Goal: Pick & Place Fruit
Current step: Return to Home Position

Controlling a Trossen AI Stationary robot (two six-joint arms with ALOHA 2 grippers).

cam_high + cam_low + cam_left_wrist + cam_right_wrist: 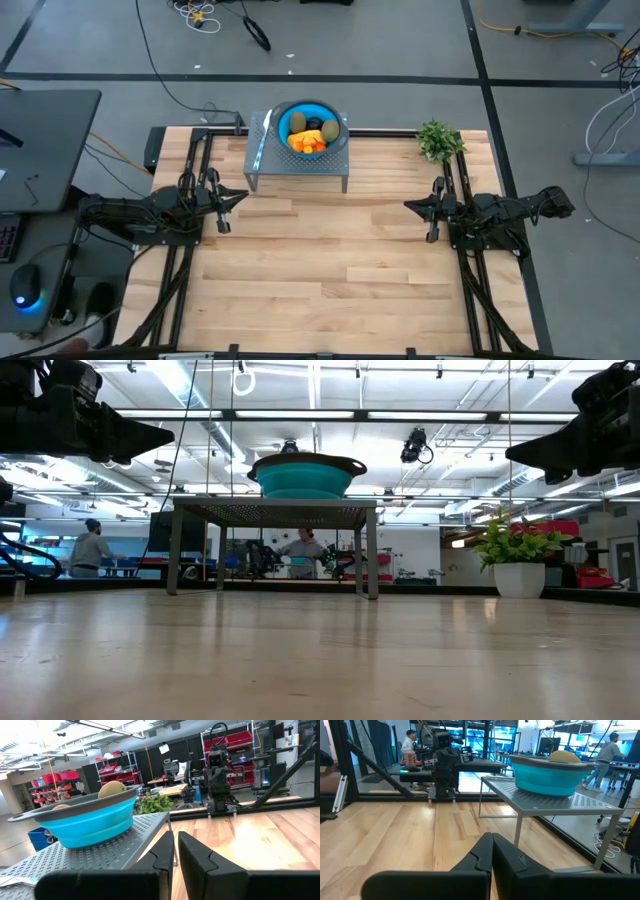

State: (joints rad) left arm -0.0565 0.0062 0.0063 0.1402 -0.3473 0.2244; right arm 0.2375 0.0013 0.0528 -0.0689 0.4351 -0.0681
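Observation:
The fruit lies in a teal bowl with a grey rim: yellow-orange pieces, brownish-green ovals and a dark ball. The bowl stands on a grey perforated metal stand at the table's far middle. In the wrist views the bowl shows a fruit top above its rim. My left gripper hovers shut at the table's left, pointing toward the middle. My right gripper hovers shut at the right, also pointing inward. Both are clear of the stand and hold nothing.
A silver knife lies on the stand left of the bowl. A green potted plant stands at the far right corner. The wooden tabletop stretches between and in front of the arms. People show in the room beyond.

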